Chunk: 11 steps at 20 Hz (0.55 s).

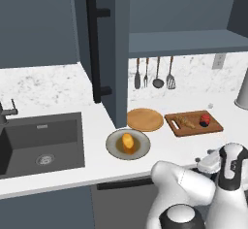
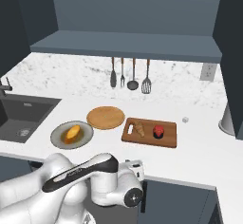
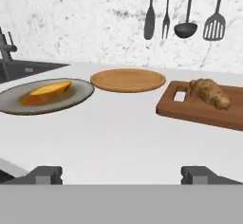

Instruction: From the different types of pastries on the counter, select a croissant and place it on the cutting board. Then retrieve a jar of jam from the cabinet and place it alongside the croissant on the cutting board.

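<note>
The reddish-brown cutting board [image 1: 194,128] lies on the white counter [image 1: 58,89], right of the round wooden plate. On it rest the golden-brown croissant [image 1: 185,122] and, beside it, the small red jar of jam [image 1: 205,120]; both also show on the cutting board [image 2: 167,140] as the croissant [image 2: 139,128] and the jar of jam [image 2: 159,131]. The brighter orange pastry [image 1: 127,141] sits on a grey plate [image 1: 115,148]. My gripper [image 3: 122,174] is open and holds nothing, low at the counter's front edge, back from the board [image 3: 180,108] and the croissant [image 3: 210,92]. The cabinet door [image 1: 121,53] stands open.
A round tan wooden plate [image 1: 145,119] lies between the grey plate and the board. The dark sink [image 1: 41,143] is at the left. Several utensils [image 1: 155,73] hang on the back wall. A grey metal vessel [image 1: 242,94] stands at the far right.
</note>
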Tool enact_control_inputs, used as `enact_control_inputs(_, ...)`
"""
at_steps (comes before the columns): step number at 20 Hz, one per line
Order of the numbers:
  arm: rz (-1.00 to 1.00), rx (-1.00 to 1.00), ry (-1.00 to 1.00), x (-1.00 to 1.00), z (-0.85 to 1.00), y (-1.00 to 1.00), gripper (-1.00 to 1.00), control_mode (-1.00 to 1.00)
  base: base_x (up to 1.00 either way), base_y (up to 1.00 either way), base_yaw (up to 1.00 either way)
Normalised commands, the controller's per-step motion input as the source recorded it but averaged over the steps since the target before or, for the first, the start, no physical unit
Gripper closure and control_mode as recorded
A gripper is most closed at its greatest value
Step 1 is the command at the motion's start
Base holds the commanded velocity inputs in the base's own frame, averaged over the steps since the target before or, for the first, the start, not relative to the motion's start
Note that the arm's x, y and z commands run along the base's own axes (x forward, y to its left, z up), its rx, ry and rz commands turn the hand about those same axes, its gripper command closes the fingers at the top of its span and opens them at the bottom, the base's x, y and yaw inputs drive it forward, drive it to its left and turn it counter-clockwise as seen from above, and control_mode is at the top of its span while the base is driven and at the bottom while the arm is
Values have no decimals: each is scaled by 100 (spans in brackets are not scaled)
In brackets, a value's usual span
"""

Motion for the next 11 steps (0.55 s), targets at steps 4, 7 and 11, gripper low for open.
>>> enact_control_inputs(4, 0, 0, 0, -50, -34, 6, -100, -100, 0, 0, 0)
enact_control_inputs(7, 0, 0, 1, -24, -24, 0, -100, -100, 0, 0, 0)
enact_control_inputs(11, 0, 0, 1, -16, -22, 0, -100, -100, 0, 0, 0)
